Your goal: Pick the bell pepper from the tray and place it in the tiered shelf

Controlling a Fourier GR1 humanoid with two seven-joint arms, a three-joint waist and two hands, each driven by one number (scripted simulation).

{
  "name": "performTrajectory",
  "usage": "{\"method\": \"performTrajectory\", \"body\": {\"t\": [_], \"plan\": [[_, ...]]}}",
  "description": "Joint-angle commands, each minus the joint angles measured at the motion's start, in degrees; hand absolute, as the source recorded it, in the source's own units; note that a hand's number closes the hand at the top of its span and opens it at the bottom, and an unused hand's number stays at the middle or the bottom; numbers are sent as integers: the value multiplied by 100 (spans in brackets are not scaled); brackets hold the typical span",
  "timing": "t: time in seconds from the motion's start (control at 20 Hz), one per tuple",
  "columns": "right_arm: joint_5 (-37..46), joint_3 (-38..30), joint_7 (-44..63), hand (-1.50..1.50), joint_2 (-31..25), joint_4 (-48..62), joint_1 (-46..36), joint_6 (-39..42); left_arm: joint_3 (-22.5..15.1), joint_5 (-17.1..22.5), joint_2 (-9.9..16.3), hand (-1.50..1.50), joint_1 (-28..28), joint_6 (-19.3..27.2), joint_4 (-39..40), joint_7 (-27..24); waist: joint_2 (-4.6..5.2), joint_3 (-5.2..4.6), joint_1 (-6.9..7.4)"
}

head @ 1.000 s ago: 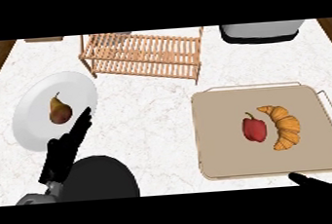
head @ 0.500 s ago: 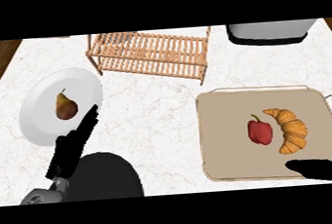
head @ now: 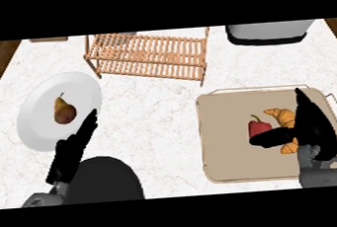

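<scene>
- Right hand (head: pixel 313 125) is over the tray (head: pixel 224 131), forearm coming in from the lower right corner.
- Its fingers run straight up the tray's right part; the thumb sticks out sideways to the hand's left. Open, clamped on nothing.
- Bell pepper (head: pixel 258 127): red, lying on the tray just left of the right hand, right above the thumb tip. Can't tell if the thumb touches it. Not grasped.
- Croissant (head: pixel 283 120) sits between the pepper and the hand's fingers, partly hidden under the hand.
- Tiered shelf (head: pixel 147 56): wooden slats, well up and to the left of the right hand, at the counter's (head: pixel 157 116) far side.
- Left hand (head: pixel 73 151) at lower left, fingers straight and together, pointing up; resting, holding nothing.
- Its fingertips overlap the lower right rim of a white plate (head: pixel 40 119).
- Pear (head: pixel 64 112) lies on that plate, just above and left of the left fingertips.
- Grey appliance (head: pixel 268 32) at the far edge, straight above the right hand.
</scene>
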Motion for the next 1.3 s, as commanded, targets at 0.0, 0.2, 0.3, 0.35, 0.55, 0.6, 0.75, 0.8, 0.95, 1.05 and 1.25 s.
{"method": "performTrajectory", "body": {"t": [0.0, 0.2, 0.3, 0.35, 0.55, 0.6, 0.75, 0.8, 0.95, 1.05, 1.25], "plan": [[264, 29, 1471, -150, 558, 536, -624, 270, 39, 48, -2, 0, -13, -35, -93, 192, -17, 9, -59], [722, -21, 1516, -150, 961, 574, -589, 476, 215, 150, 288, 0, 360, -296, -149, -208, -46, 3, -104], [848, -44, 1309, -150, 790, 859, -457, 558, 184, -18, 211, 0, 311, -119, -82, -215, -33, 8, -136], [1029, -42, 1448, -150, 865, 944, -649, 611, 89, -69, -137, 0, 53, 101, 99, -64, -23, 5, -171], [1361, -156, 1458, -150, 1150, 876, -568, 778, 327, 57, 178, 0, 127, -205, 176, -246, -31, 5, -197], [1436, -284, 1212, -150, 1259, 1378, -694, 552, 70, -89, -63, 0, 133, 13, -165, 84, -24, 13, -141], [1563, -357, 1201, -150, 1361, 1246, -641, 827, 362, 118, 187, 0, 151, -364, 177, -282, -25, 9, -164], [1311, -653, 1068, -150, 1117, 883, -519, 1140, 154, -40, 2, 0, 255, -72, -308, 112, -46, 15, -184], [1516, -620, 944, -150, 1374, 1143, -455, 1070, 77, -168, -189, 0, 244, 31, -159, -35, -34, 13, -192], [1689, -667, 886, -150, 1398, 1229, -409, 1108, 262, -19, 17, 0, 215, -94, -370, 257, -38, 14, -174], [1908, -763, 629, -150, 1651, 1410, -405, 934, 407, -83, -64, 0, -69, -140, 166, -41, -23, 13, -202]]}}
